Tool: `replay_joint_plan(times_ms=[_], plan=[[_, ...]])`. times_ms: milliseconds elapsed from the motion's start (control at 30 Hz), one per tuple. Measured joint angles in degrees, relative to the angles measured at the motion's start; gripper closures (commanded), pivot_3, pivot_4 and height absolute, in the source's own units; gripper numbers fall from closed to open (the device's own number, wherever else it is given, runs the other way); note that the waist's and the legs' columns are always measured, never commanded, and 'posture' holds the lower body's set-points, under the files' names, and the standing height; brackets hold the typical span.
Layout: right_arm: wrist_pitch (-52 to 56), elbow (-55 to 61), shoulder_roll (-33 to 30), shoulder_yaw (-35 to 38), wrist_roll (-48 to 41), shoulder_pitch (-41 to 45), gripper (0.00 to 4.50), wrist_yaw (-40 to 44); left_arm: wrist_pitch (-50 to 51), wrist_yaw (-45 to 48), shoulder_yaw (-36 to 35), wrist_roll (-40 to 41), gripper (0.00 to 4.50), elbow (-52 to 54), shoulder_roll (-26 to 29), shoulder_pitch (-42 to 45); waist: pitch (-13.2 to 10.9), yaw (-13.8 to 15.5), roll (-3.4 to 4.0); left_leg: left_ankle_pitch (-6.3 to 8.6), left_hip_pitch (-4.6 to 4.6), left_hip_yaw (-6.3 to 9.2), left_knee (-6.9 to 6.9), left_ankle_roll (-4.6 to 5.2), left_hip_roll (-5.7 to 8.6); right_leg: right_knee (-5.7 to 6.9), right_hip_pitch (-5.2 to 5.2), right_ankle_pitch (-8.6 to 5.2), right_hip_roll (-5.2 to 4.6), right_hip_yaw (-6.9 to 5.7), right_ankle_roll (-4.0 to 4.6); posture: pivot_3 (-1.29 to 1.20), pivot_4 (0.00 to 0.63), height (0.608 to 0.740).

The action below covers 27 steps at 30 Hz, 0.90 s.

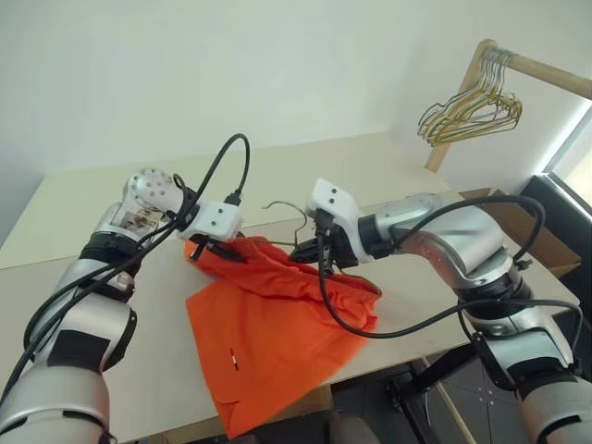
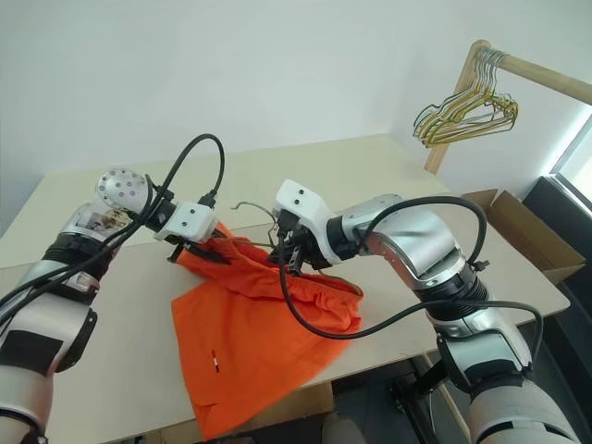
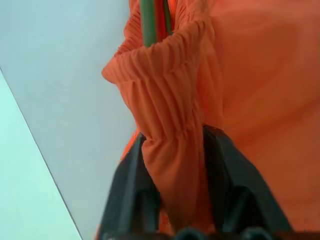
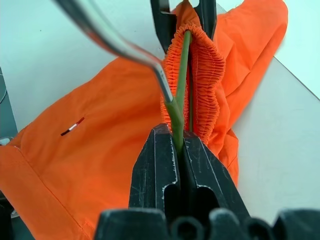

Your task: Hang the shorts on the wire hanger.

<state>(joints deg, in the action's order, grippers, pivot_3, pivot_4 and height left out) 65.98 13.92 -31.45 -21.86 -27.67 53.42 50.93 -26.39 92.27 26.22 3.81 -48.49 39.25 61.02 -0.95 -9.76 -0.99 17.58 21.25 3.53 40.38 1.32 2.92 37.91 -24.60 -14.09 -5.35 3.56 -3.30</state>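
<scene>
Orange shorts [image 1: 268,324] half on the wire hanger [image 4: 176,107], both grippers engaged.
Left gripper [image 1: 215,248] has its fingers [image 3: 131,190] closing on the gathered waistband, wire running straight ahead of the jaws inside the fold. Right gripper [image 4: 177,145] is pinched together on the hanger wire near the hook; waistband bunches just beyond its jaws. Hanger's long axis runs gripper to gripper, rest of shorts drooping over the table [image 1: 388,166] edge.
</scene>
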Motion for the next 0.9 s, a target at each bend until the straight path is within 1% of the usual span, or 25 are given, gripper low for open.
replay_joint_plan(times_ms=[33,333,467,633,700,800,900], plan=[[0.0,0.0,0.0,0.0,0.1,0.0,4.50,0.2,0.0,0.0,0.0,-0.2,4.45,-0.4,-0.4,0.0,0.0,0.0,0.00,0.00,0.00,0.00,0.00,0.01,0.00,0.00,0.00,0.00,0.00,0.00,0.00,-0.11,0.000,0.740],[-1.2,0.0,-0.5,-0.2,1.0,0.0,4.50,1.4,0.2,0.0,-1.9,-0.2,4.48,-1.3,-1.2,0.1,0.0,-0.1,0.00,0.01,0.00,0.02,0.00,0.01,0.00,0.01,0.00,-0.01,0.01,0.00,-0.02,-0.11,0.000,0.740],[-3.7,0.5,-1.0,-0.3,2.5,0.0,3.40,1.3,1.0,0.0,-2.8,0.5,4.50,-0.8,-1.3,0.0,0.0,-0.1,0.00,0.01,0.00,0.02,0.00,0.01,0.00,0.02,0.00,-0.02,0.01,0.00,-0.03,-0.11,0.000,0.740],[-4.2,2.6,-2.8,-0.1,2.8,-0.5,1.66,1.3,2.5,0.0,-2.8,0.9,4.50,0.4,-1.3,-0.8,0.0,-0.1,0.00,0.01,0.01,0.03,0.00,0.01,0.00,0.01,0.00,-0.02,0.00,0.00,-0.03,-0.12,0.000,0.740],[-4.1,4.1,-4.4,1.0,2.5,-1.9,1.05,1.2,3.4,0.0,-3.0,1.0,4.50,0.6,-1.3,-0.9,0.0,0.0,0.00,0.01,0.02,0.03,0.00,0.01,0.01,0.00,0.00,-0.02,0.00,0.00,-0.03,-0.13,0.000,0.740],[-3.2,6.3,-7.0,4.6,1.5,-4.1,0.01,0.8,4.2,0.0,-3.6,1.1,4.50,0.9,-1.0,-1.3,0.0,0.0,0.00,0.01,0.04,0.04,0.00,0.02,0.02,-0.03,0.00,-0.03,-0.02,0.00,-0.04,-0.13,0.000,0.740],[-0.9,9.3,-9.6,9.6,-0.5,-6.7,0.01,-0.2,4.8,0.0,-3.9,1.1,4.50,1.5,-1.1,-1.5,0.0,0.1,-0.01,0.03,0.04,0.04,-0.01,0.04,0.01,-0.06,0.01,-0.03,-0.02,0.00,-0.04,-0.13,0.000,0.740]])
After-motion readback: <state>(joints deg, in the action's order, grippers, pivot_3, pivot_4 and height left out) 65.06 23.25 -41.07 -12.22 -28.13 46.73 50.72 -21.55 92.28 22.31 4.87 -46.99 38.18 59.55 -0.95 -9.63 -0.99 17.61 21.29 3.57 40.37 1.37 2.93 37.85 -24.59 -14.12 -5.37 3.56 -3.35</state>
